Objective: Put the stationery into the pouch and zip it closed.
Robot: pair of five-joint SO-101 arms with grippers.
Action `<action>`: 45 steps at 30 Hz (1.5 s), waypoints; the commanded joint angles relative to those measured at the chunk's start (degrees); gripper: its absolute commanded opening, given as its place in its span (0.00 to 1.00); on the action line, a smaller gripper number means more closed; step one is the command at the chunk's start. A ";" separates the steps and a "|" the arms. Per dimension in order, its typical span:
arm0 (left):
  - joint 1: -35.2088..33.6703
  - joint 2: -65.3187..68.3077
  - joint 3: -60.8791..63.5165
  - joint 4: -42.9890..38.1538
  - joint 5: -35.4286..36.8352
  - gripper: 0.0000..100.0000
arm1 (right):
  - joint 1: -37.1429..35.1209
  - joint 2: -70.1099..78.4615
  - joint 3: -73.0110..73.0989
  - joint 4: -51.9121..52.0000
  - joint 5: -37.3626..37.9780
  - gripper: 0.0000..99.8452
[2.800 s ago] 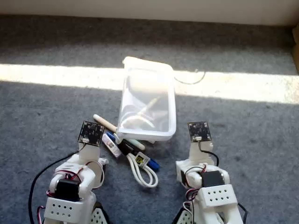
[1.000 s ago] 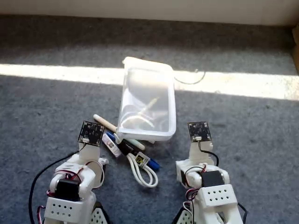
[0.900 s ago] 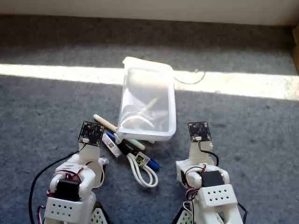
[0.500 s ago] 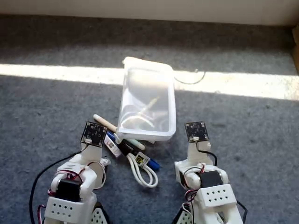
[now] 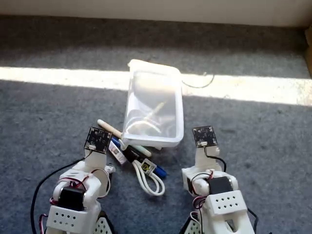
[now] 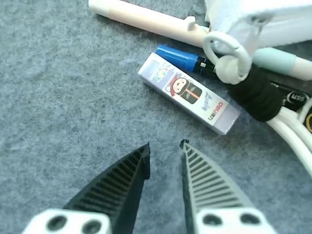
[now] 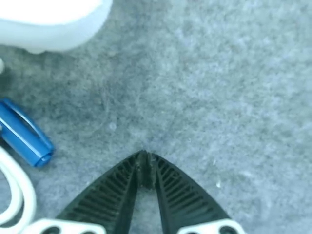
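Note:
A translucent white pouch (image 5: 154,108) lies flat on the grey carpet with its mouth toward the arms. Just before it sits the stationery pile: a cream pen (image 6: 146,20), a blue pen (image 6: 177,55), a small eraser box (image 6: 191,91), a pale teal pen (image 6: 288,66) and a looped white cable (image 5: 150,183) held by a black band (image 6: 256,92). The pouch's ring-shaped zipper pull (image 6: 227,56) rests on the pens. My left gripper (image 6: 165,145) hovers slightly open, a short way before the eraser box, holding nothing. My right gripper (image 7: 145,158) is shut and empty over bare carpet, beside the blue pen's end (image 7: 25,132).
The left arm (image 5: 83,180) and right arm (image 5: 212,183) stand at the near edge, either side of the pile. A thin cord (image 5: 197,83) lies to the right of the pouch in a sunlit band. Grey carpet spreads out on both sides.
Both wrists have shifted slightly inward toward the stationery pile over the last second. The pouch and the stationery have not moved.

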 commanded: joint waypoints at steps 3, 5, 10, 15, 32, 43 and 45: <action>0.48 -0.48 -0.13 0.00 -0.35 0.11 | 0.66 0.57 -4.62 -2.24 -3.52 0.01; 0.48 -0.57 0.75 -0.09 -0.35 0.11 | 0.66 0.57 -6.81 -1.98 -6.33 0.01; 0.48 -0.57 0.57 -0.09 -0.35 0.11 | 0.66 0.57 -10.51 -1.80 -7.03 0.01; -2.68 -0.57 0.75 -0.26 -0.35 0.11 | 0.66 -0.57 -12.09 0.66 -7.12 0.01; -11.03 -0.57 1.19 -5.01 -0.35 0.11 | 0.57 -31.69 -21.05 20.70 -7.30 0.01; -15.16 -0.57 1.19 -7.38 -0.44 0.11 | 0.31 -31.78 -21.14 7.16 -7.30 0.01; -17.89 -0.57 1.19 -8.88 -0.44 0.11 | 0.31 -31.78 -21.14 4.18 -7.30 0.01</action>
